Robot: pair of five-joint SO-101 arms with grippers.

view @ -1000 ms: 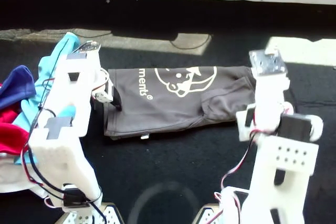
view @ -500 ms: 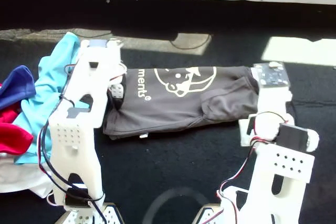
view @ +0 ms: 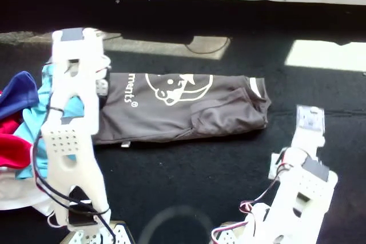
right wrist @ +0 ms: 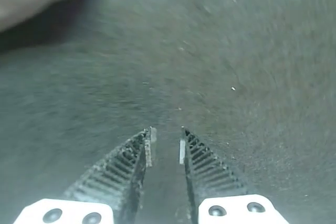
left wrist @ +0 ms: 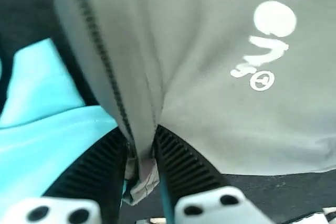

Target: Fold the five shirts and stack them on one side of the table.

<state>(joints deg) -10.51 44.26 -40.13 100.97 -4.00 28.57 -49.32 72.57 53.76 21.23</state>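
1. One grey shirt (view: 183, 110) lies folded into a long band across the middle of the table (view: 189, 181), well short of the table's near edge.
2. It bears white print (view: 171, 87): a short line of lettering running sideways beside a round line drawing. In the left wrist view the start of that lettering (left wrist: 268, 24) is blurred and runs off the edge.
3. One small white tab (view: 126, 144) sticks out of the shirt's near edge. Whether anything is written on it cannot be told.
4. Four more shirts are heaped at the table's left edge: one blue shirt (view: 17, 92), one turquoise shirt (view: 34, 121), one red shirt (view: 11, 150) and one white shirt (view: 14, 195). That makes five shirts in all.
5. The left gripper (left wrist: 142, 145) is at the grey shirt's left end, its jaws clamped tight on a pinch of grey cloth along a stitched seam, with the turquoise shirt (left wrist: 42, 129) just beside it.
6. The right gripper (right wrist: 165, 148) is over bare black table, apart from the shirt, with its jaws parted by a narrow gap and nothing between them.
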